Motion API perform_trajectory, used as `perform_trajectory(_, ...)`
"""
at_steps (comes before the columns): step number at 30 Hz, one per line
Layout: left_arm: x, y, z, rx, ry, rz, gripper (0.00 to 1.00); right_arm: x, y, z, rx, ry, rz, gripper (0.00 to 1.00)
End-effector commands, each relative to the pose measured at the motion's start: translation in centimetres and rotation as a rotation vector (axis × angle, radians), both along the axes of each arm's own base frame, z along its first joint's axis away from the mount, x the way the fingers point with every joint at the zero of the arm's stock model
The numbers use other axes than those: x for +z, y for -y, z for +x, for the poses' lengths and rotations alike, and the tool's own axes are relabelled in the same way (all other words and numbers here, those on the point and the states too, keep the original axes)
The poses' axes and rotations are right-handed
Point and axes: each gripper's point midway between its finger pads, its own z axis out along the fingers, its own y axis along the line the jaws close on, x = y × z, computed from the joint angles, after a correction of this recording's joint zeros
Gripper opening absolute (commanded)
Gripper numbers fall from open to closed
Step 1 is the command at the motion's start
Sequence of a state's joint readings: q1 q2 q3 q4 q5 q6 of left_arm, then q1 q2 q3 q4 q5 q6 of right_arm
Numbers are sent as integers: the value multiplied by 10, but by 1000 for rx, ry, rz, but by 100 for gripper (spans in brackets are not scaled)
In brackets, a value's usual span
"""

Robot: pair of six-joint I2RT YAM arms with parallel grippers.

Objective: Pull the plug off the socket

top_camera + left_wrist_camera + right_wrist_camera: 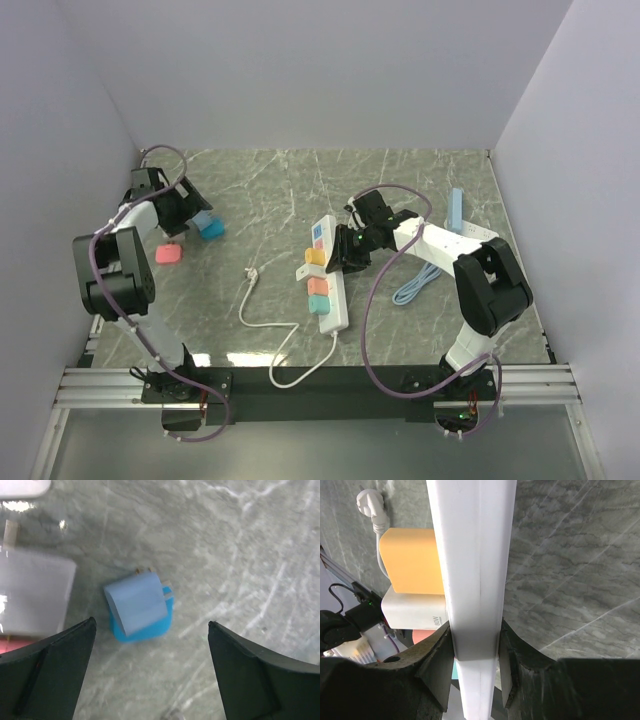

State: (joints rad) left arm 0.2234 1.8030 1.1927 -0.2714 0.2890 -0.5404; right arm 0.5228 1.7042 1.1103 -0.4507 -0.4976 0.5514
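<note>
**Top view.** Your right gripper [347, 252] is clamped across the socket [333, 318], the long white strip lying lengthwise near the middle of the marbled surface [270, 190]. Seated in a row along the strip are an orange plug [315, 256], a white adapter [304, 271], a salmon plug [318, 287] and a teal plug [320, 303]. The thin white cord [265, 322] leaves the strip's near end, loops left and ends in its own cord plug [252, 272], which lies loose on the surface. Your left gripper [192, 218] is at the far left, just beside a blue plug [211, 229] that lies well apart from the socket. A pink block [168, 253] lies near it. A coiled pale-blue cable [415, 285] lies to the right of the strip.

**Left wrist view.** Your left gripper [151, 625] has its jaws spread wide. One of the dark fingers [55, 670] stands on each side of the blue plug [140, 607] without touching it. The plug rests on the surface with its metal prongs at its far edge.

**Right wrist view.** Your right gripper [474, 630] has both fingers [440, 665] pressed against the sides of the socket [472, 555]. The orange plug [412, 560] and the white adapter [415, 612] project from the strip's left side.
</note>
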Motion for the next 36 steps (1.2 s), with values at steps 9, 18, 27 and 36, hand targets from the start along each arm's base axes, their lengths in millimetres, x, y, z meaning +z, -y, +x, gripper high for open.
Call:
perform_trajectory(9, 72, 165, -60, -580, 185, -232, 99, 55, -24, 21, 40, 116, 135, 0)
perform_trajectory(18, 72, 277, -104, -871, 201, -336, 99, 58, -30, 22, 44, 114, 141, 0)
perform_trajectory(27, 52, 301, -110, -921, 147, -260, 98, 65, -33, 22, 47, 124, 152, 0)
perform_trajectory(36, 50, 327, -115, -915, 159, -262, 67, 69, -38, 22, 57, 127, 161, 0)
